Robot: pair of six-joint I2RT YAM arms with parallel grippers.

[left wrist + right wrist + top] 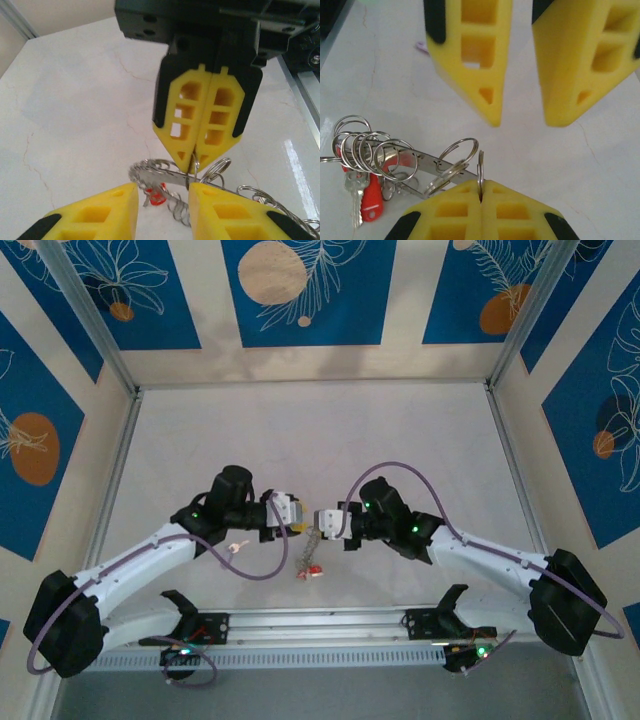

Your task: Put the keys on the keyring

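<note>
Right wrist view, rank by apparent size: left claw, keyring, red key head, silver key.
1. left claw: cropped by the frame, biggest anyway.
2. keyring: bar plus loops.
3. red key head and silver key: similar length, red wider; too close to rank.

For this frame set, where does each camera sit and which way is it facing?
Top external: above and behind the bases, looking down on the table; left arm and right arm show.
Left wrist: on the left arm, facing the shut right gripper; own fingers at bottom.
Right wrist: facing the open left gripper; own fingers pinch the keyring.
Shared: wrist views face each other across the keyring.
</note>
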